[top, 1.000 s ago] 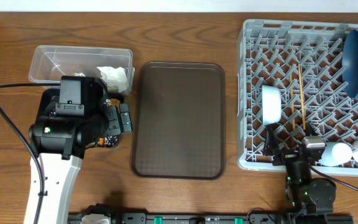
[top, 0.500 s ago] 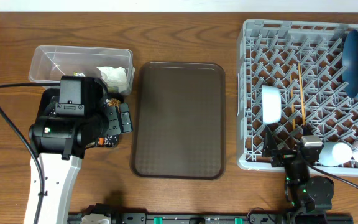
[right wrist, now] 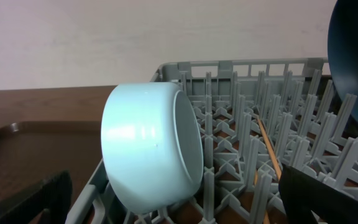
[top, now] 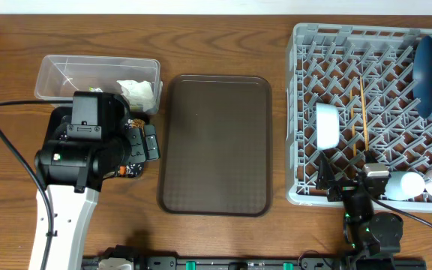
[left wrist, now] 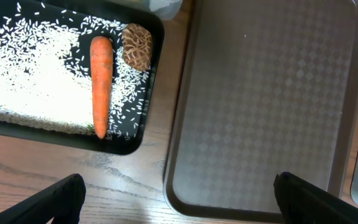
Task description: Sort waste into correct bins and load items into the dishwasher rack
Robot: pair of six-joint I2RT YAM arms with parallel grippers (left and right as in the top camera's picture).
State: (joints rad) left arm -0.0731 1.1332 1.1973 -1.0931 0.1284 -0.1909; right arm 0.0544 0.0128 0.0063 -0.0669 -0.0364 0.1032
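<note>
We find the brown serving tray (top: pixel 216 142) between the clear plastic tub (top: pixel 49 75), left, and the grey pegged rack (top: pixel 295 112), right, holding the white bowl (top: pixel 327 125).

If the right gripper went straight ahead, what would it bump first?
Probably the white bowl, standing on its side in the dishwasher rack, dead ahead of the right gripper. The rack's near wall might come first; depth is unclear.

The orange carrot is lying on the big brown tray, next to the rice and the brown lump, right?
Not quite. The carrot lies in the shallow black tray, not on the big brown tray. The left wrist view shows it there, next to the rice and the brown lump.
</note>
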